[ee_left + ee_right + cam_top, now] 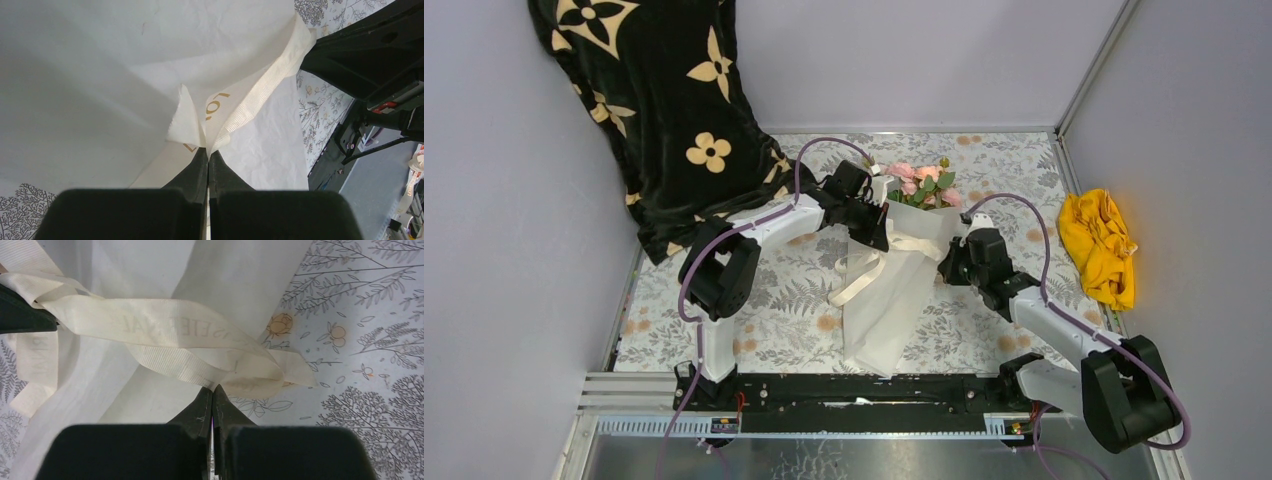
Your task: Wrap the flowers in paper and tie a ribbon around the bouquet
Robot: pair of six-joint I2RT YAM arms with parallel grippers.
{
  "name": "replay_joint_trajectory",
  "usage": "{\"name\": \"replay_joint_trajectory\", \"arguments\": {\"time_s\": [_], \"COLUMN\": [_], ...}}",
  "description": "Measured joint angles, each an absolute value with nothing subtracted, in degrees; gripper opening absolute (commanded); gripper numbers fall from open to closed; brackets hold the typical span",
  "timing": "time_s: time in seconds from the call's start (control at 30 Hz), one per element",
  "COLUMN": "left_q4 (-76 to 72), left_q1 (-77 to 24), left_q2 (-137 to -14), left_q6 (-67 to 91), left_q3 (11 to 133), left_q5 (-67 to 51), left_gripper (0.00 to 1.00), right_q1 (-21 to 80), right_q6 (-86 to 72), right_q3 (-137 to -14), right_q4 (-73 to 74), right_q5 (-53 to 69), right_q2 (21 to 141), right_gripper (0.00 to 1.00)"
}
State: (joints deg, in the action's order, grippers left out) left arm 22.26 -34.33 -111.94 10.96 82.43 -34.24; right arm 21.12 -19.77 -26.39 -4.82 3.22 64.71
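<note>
The bouquet lies mid-table: pink flowers [924, 185] with green leaves stick out of a white paper [889, 305] cone that narrows toward the arms. A cream ribbon [911, 244] crosses the cone just below the blooms, and its loose ends trail off to the left. My left gripper [876, 232] is at the cone's left side; in the left wrist view it [207, 149] is shut on a fold of the ribbon [250, 95] over the paper [100, 75]. My right gripper [948, 262] is at the cone's right side, and it [212, 389] is shut on a ribbon [165, 320] loop.
A black cloth with cream flower shapes [654, 100] hangs at the back left. A yellow cloth [1099, 245] lies by the right wall. The grey leaf-patterned tablecloth [774, 300] covers the table, and a black rail [824, 395] runs along the near edge.
</note>
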Motion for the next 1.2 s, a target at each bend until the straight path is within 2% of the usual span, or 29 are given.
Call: {"name": "replay_joint_trajectory", "arguments": {"time_s": [0.4, 0.63, 0.9, 0.97, 1.03, 1.07, 1.17, 1.2], "left_q4": [22.3, 22.3, 22.3, 22.3, 22.3, 22.3, 22.3, 22.3], "left_q1": [-34.3, -34.3, -34.3, -34.4, -34.5, -34.5, -34.4, -34.4], "left_q2": [-111.9, -111.9, -111.9, -112.0, -111.9, -111.9, -111.9, -112.0], "left_q6": [10.6, 10.2, 10.0, 10.0, 10.0, 10.0, 9.9, 9.9], "left_q3": [82.4, 82.4, 82.4, 82.4, 82.4, 82.4, 82.4, 82.4], "left_q5": [-33.0, -31.6, -31.5, -31.5, -31.5, -31.4, -31.4, -31.4], "left_gripper": [0.00, 0.00, 0.00, 0.00, 0.00, 0.00, 0.00, 0.00], "right_q1": [21.1, 21.4, 23.5, 24.9, 25.9, 26.2, 26.3, 26.3], "right_q6": [-21.5, -23.4, -26.9, -27.4, -27.7, -27.8, -28.0, -28.3], "right_q3": [-30.0, -41.8, -43.5, -43.5, -43.5, -43.5, -43.5, -43.5], "right_q4": [3.8, 20.6, 31.0, 30.7, 30.5, 30.9, 31.9, 32.2], "right_q5": [0.8, 12.9, 27.9, 30.0, 30.5, 30.1, 25.9, 24.2], "right_q2": [62.9, 65.6, 63.5, 64.5, 66.4, 67.3, 68.6, 68.6], "right_gripper": [0.00, 0.00, 0.00, 0.15, 0.39, 0.45, 0.53, 0.59]}}
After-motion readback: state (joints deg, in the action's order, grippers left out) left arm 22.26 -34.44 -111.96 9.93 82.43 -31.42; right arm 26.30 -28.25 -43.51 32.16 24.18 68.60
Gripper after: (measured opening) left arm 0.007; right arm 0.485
